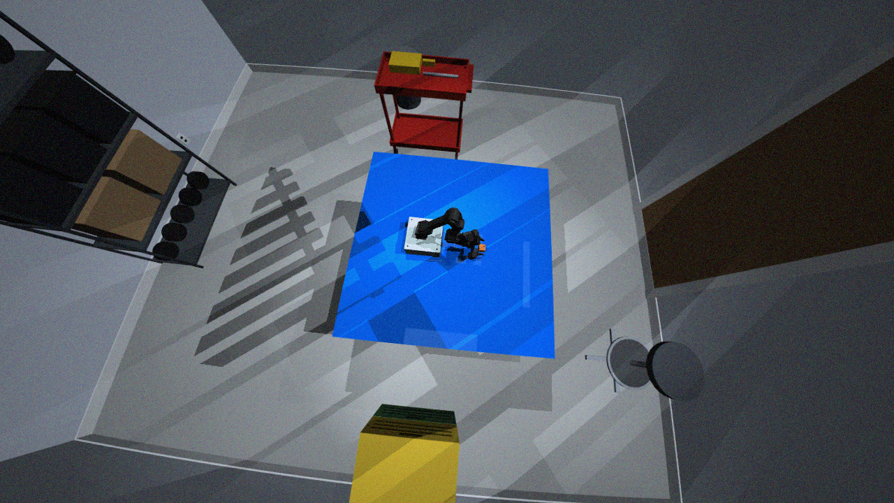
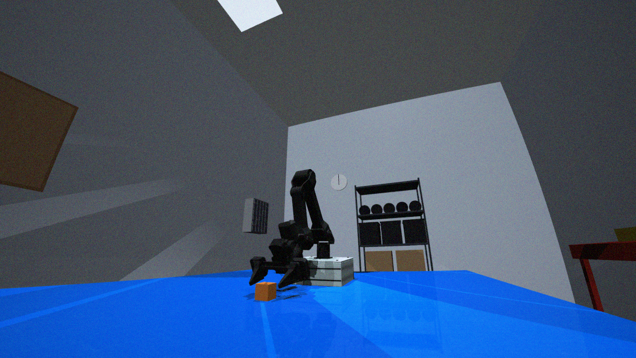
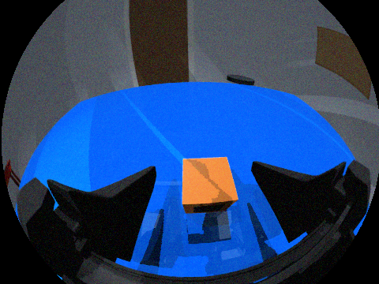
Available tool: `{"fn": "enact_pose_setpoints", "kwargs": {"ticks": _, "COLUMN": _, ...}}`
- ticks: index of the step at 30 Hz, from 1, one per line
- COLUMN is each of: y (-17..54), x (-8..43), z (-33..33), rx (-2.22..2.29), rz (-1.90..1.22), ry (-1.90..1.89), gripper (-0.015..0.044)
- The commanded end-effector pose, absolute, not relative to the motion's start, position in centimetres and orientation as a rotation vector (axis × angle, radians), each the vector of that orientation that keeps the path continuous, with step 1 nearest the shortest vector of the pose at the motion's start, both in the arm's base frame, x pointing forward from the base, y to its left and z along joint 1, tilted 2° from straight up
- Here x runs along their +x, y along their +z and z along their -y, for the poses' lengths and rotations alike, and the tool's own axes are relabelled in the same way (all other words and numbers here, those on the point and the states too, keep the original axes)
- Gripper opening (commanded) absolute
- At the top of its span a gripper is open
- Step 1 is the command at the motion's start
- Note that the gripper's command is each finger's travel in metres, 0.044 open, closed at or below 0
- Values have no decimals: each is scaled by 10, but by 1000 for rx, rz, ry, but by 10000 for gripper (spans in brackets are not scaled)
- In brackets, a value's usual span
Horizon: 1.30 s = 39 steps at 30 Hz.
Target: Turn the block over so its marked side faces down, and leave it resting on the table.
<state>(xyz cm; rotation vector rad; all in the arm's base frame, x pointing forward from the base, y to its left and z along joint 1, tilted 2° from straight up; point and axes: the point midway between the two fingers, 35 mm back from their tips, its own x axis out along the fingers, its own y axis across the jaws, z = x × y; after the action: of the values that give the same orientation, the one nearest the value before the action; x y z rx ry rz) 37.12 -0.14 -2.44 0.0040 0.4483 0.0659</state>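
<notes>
We see gripper (image 3: 202,184) spread wide, holding nothing; orange block (image 3: 207,184) resting flat on blue table (image 3: 237,116) between fingers, untouched; dark mark on near side face; flip not done yet

From above, the block (image 1: 482,248) is a tiny orange speck at frame center, partly covered by the gripper (image 1: 473,250); its faces cannot be read. In the wrist view the finger bases are cut off by the circular rim at the bottom.
</notes>
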Motion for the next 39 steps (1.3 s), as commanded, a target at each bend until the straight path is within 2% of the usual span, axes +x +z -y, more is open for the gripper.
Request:
{"fn": "enact_pose_setpoints", "kwargs": {"ticks": 1, "y": -24, "x": 371, "z": 1, "rx": 9, "rz": -448, "ry": 70, "gripper": 440}}
{"fn": "enact_pose_setpoints", "kwargs": {"ticks": 8, "y": -24, "x": 373, "z": 1, "rx": 8, "rz": -471, "ry": 70, "gripper": 440}}
{"fn": "enact_pose_setpoints", "kwargs": {"ticks": 14, "y": -8, "x": 381, "z": 3, "rx": 1, "rz": -673, "ry": 68, "gripper": 440}}
{"fn": "enact_pose_setpoints", "kwargs": {"ticks": 24, "y": 41, "x": 350, "z": 3, "rx": -10, "rz": -933, "ry": 73, "gripper": 440}}
{"fn": "enact_pose_setpoints", "kwargs": {"ticks": 39, "y": 42, "x": 349, "z": 3, "rx": -10, "rz": -937, "ry": 73, "gripper": 440}}
